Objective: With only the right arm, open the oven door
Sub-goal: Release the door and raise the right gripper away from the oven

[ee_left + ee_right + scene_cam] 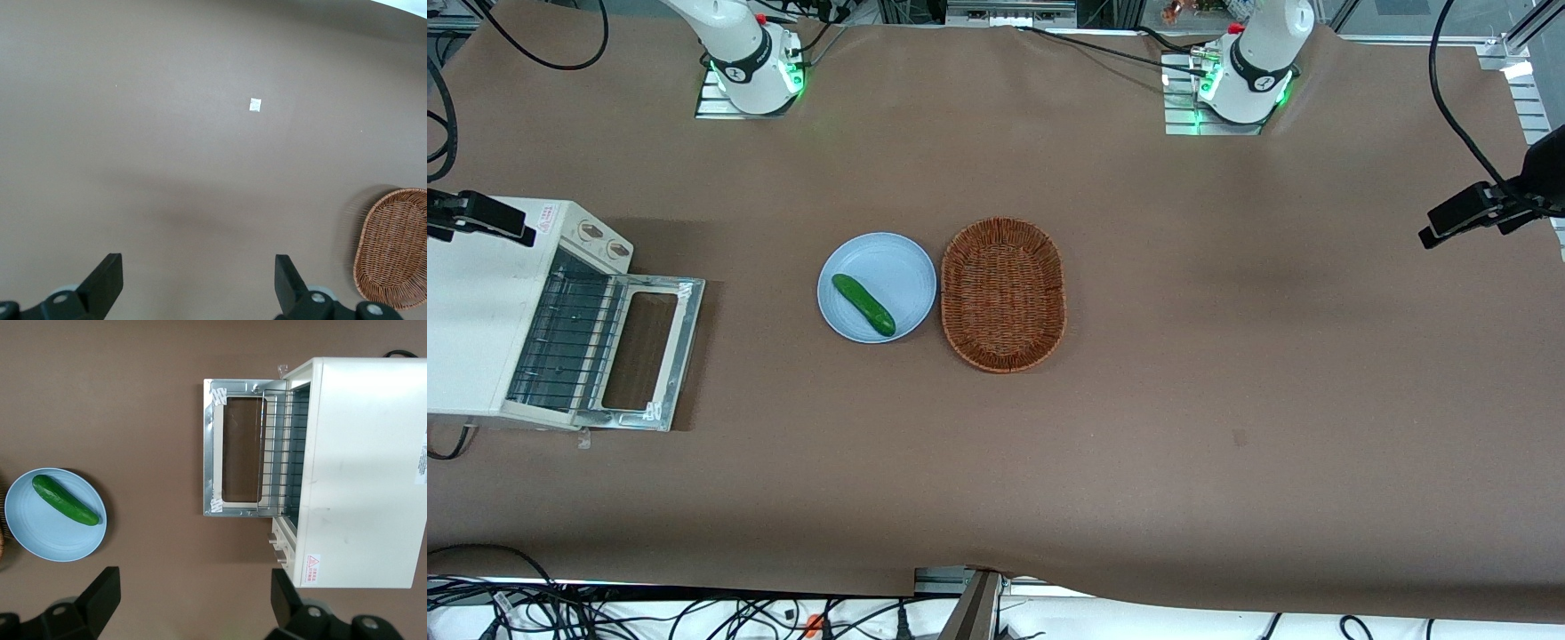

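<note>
Cream-white oven (480, 302); silver-framed oven door (649, 351); green cucumber (863, 304); pale-blue plate (898, 258); brown woven basket (1003, 293); black hand (193, 600).

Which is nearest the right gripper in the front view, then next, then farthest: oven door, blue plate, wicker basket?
The gripper, open, hangs above the oven.
1. oven door, folded down in front of the oven.
2. blue plate, mid-table.
3. wicker basket, beside the plate, toward the parked arm's end.

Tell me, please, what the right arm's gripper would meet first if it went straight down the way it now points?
Probably bare tablecloth: the gripper, fingers apart, points down at brown cloth between the oven door, lying open, and the blue plate. Its height above is unclear.
</note>
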Tool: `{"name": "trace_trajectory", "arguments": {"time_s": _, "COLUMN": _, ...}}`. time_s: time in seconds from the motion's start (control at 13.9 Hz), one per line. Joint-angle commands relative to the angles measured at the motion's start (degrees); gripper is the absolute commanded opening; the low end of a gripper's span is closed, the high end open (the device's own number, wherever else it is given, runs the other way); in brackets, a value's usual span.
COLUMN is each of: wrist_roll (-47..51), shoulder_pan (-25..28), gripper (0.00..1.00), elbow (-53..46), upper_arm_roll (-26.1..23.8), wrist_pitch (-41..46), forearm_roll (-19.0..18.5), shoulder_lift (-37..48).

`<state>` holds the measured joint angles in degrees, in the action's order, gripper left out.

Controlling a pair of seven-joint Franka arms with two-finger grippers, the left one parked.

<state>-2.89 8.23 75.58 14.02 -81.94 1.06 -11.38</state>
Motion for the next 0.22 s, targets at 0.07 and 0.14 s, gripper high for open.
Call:
{"name": "trace_trajectory", "arguments": {"time_s": 0.07, "wrist_roll": -0.1, "shoulder_pan": 0.0, "gripper": 1.00, "elbow": 0.2, "upper_arm_roll": 0.0, "wrist_pitch": 0.0, "forearm_roll": -0.7, "shoulder_lift": 1.0}}
{"name": "trace_trajectory", "arguments": {"time_s": 0.14, "wrist_roll": -0.1, "shoulder_pan": 0.1, "gripper": 1.00, "elbow": 0.2, "upper_arm_roll": -0.1, "wrist_pitch": 0.1, "forearm_roll": -0.6, "shoulder_lift": 1.0}}
